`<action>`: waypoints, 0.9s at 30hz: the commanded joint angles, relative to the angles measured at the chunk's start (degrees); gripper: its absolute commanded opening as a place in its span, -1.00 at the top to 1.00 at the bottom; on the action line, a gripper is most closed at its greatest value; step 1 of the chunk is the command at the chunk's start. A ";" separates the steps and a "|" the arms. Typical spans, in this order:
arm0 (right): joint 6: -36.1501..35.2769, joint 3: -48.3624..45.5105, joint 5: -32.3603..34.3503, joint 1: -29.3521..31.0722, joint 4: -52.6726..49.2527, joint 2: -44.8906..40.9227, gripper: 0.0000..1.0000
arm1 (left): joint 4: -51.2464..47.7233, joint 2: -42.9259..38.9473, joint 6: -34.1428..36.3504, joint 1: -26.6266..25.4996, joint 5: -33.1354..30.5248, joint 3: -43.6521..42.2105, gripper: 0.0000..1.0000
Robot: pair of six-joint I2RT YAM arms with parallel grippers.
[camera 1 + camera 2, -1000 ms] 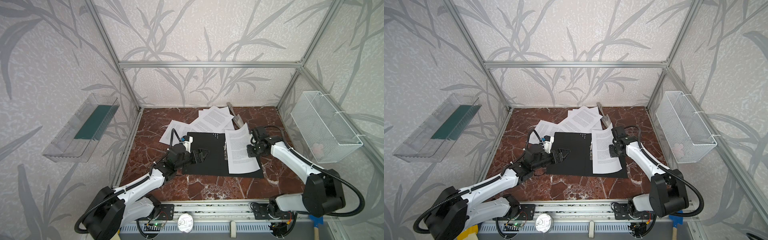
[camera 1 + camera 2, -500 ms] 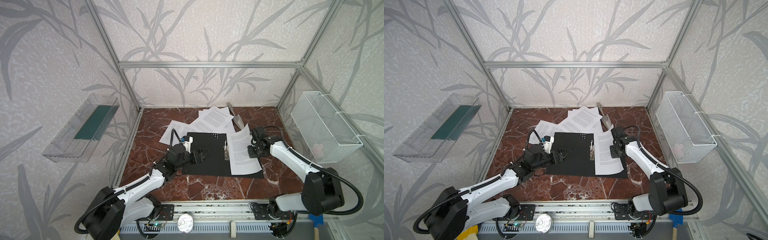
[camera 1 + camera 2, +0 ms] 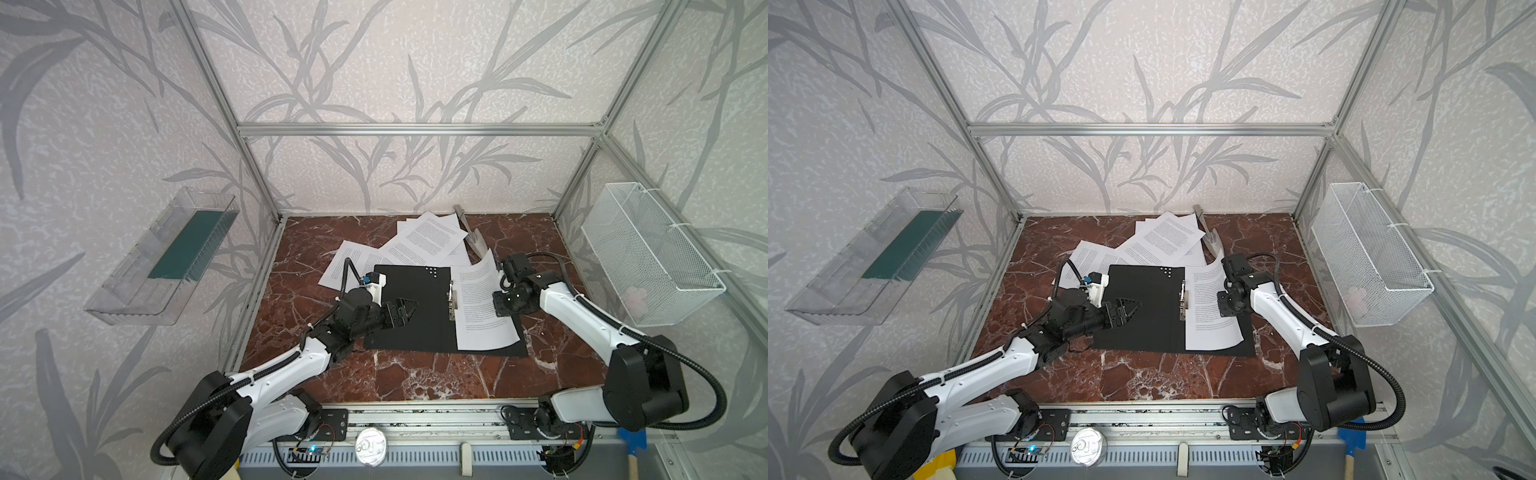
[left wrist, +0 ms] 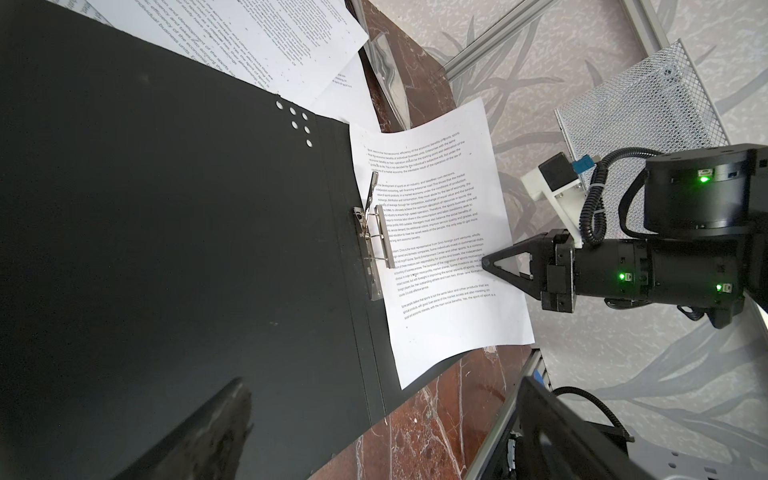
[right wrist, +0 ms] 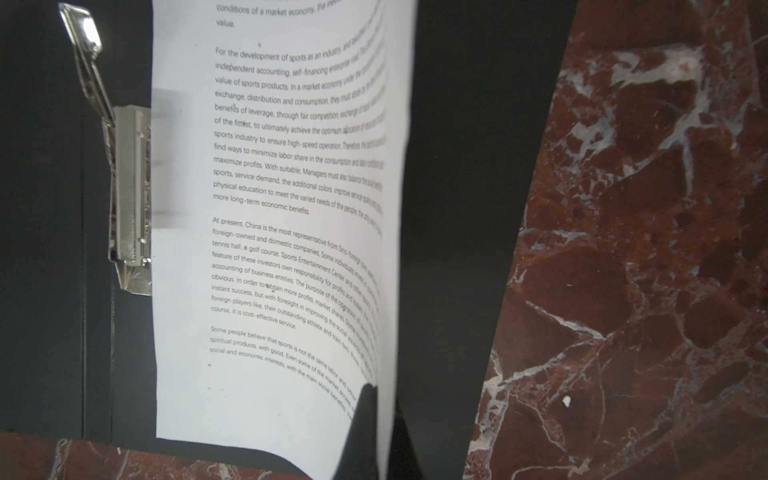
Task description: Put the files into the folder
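The black folder (image 3: 411, 316) (image 3: 1142, 316) lies open and flat on the marble table, its metal clip (image 3: 451, 299) (image 4: 374, 245) (image 5: 129, 187) on the spine. One of the files, a printed white sheet (image 3: 478, 303) (image 3: 1204, 307) (image 4: 436, 249) (image 5: 270, 208), rests curled on the folder's right half with its inner edge at the clip. My right gripper (image 3: 496, 298) (image 4: 486, 264) (image 5: 382, 411) is shut on that sheet's outer edge. My left gripper (image 3: 405, 309) (image 3: 1127, 309) (image 4: 382, 432) hovers open over the folder's left half, holding nothing. Several more files (image 3: 428, 241) (image 3: 1163, 241) lie fanned behind the folder.
A white wire basket (image 3: 648, 253) hangs on the right wall. A clear tray (image 3: 124, 291) with a dark green pad hangs on the left wall. A clear plastic sleeve (image 3: 476, 241) lies at the back beside the loose sheets. Aluminium frame posts stand at the corners.
The right gripper has shifted the held sheet only slightly sideways over the folder's right half. The left arm has stayed where it was.
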 commanded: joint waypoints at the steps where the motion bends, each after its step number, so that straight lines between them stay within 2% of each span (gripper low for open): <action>1: 0.25 -0.50 -1.02 0.22 -0.07 -1.17 1.00 | 0.01 0.30 0.62 -0.10 -0.67 0.56 -0.99; 21: 0.97 -2.10 -1.87 0.23 0.82 -0.77 1.00 | -0.07 1.54 0.53 -0.15 -0.40 0.90 -0.98; 27: 1.09 -2.36 -1.56 0.22 1.60 -0.62 0.86 | -0.03 1.99 0.51 -0.10 -0.30 0.99 -0.98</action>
